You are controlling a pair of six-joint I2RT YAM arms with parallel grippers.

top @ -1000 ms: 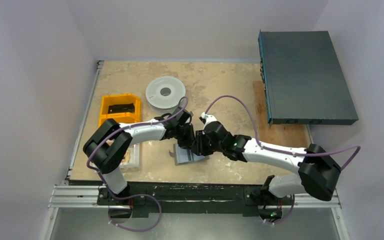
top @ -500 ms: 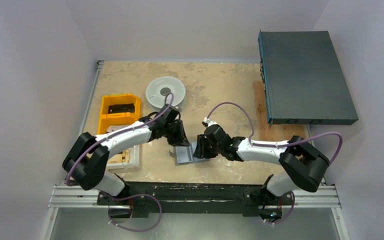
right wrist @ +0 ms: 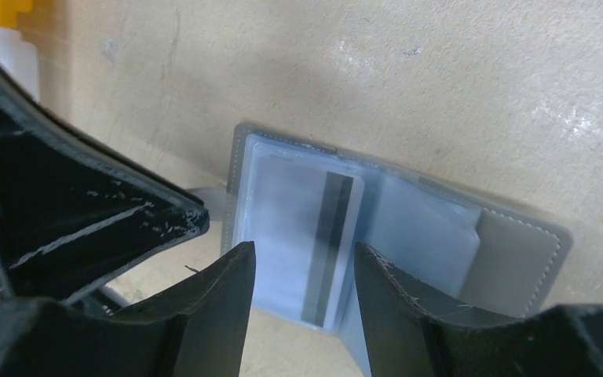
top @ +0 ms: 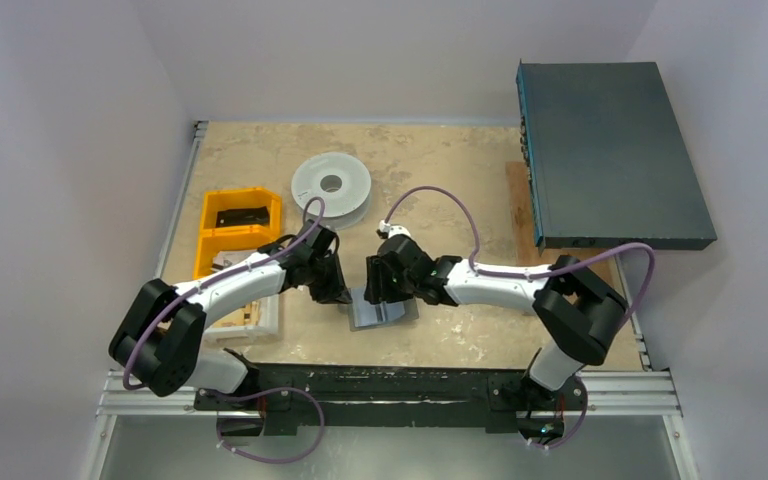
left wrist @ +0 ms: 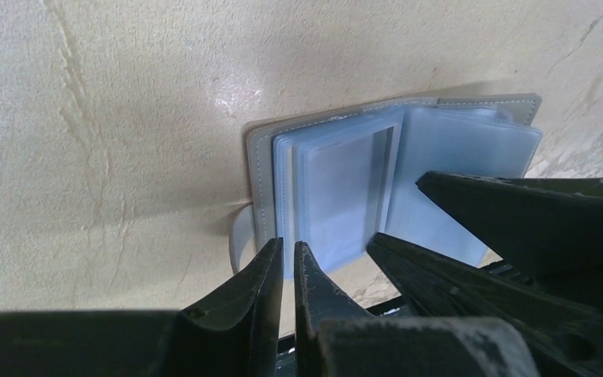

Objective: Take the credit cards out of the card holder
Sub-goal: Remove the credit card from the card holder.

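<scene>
- Both arms have drawn leftward since the earlier frames. The right elbow has come in from the table's (top: 440,170) right edge, and the left elbow has dropped back toward its base.
- Meanwhile the card holder (top: 382,313) has stayed where it was, near the middle of the table's front edge.
- The right tool (right wrist: 302,263) has widened since then. Its jaws now stand well apart and grip nothing.
- From the right wrist, the right tool hangs over the open holder. A card (right wrist: 314,228) with a dark stripe sits in a clear sleeve and shows in the gap between the two fingers. Whether the fingers touch the sleeve I cannot tell.
- The left tool (left wrist: 288,250) is all but closed, with only a thin slit between its jaws. Its tips are at the holder's left end, by the cover edge. Whether they pinch a sleeve edge there I cannot tell.
- The left arm leans out to the left from its base. Its forearm runs rightward to the holder, with the wrist angled down.
- The right forearm lies long and low, running leftward from the elbow, and its wrist ends above the holder's far edge. The two tools are just beside each other.
- The holder lies open and flat with its clear sleeves fanned and the grey cover showing at both ends.
- A pale round spool (top: 331,184) sits well apart up the table, and yellow bins (top: 238,222) stand to the left.
</scene>
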